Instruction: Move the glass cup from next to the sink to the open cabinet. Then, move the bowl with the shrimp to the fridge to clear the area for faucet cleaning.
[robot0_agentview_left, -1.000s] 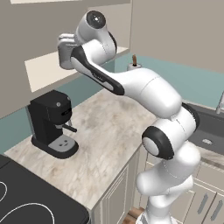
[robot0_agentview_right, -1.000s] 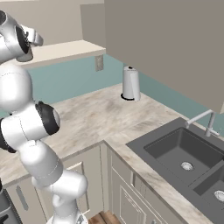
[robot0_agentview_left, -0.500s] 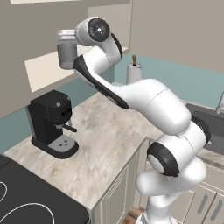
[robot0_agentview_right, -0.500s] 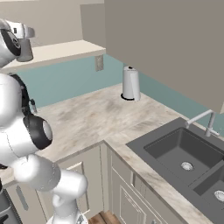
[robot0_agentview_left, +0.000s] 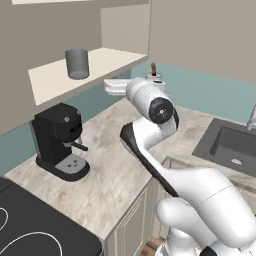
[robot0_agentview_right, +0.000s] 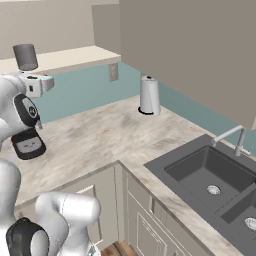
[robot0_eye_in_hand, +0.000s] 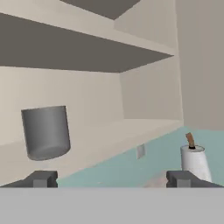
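The glass cup (robot0_agentview_left: 76, 64) is a grey tumbler standing upright on the cream shelf board of the open cabinet (robot0_agentview_left: 111, 61). It also stands near the shelf's left end in the right base view (robot0_agentview_right: 25, 56). In the hand view the glass cup (robot0_eye_in_hand: 46, 131) sits at the left on the open cabinet's shelf (robot0_eye_in_hand: 109, 141). My gripper (robot0_eye_in_hand: 112, 179) is open with nothing between its fingers, drawn back from the cup and lower than the shelf edge. The hand (robot0_agentview_left: 114, 86) hangs just below the shelf front. The sink (robot0_agentview_right: 210, 172) and faucet (robot0_agentview_right: 233, 138) lie far right. The bowl and fridge are out of view.
A black coffee machine (robot0_agentview_left: 59, 142) stands on the marble counter under the shelf. A paper towel roll (robot0_agentview_right: 149, 95) stands against the teal wall, and a wall outlet (robot0_agentview_right: 114, 71) is beside it. A black cooktop (robot0_agentview_left: 30, 230) fills the near left corner.
The hand has come away from the cup, dropping down and back from the shelf. The cup stays standing on the shelf board. The arm has folded lower.
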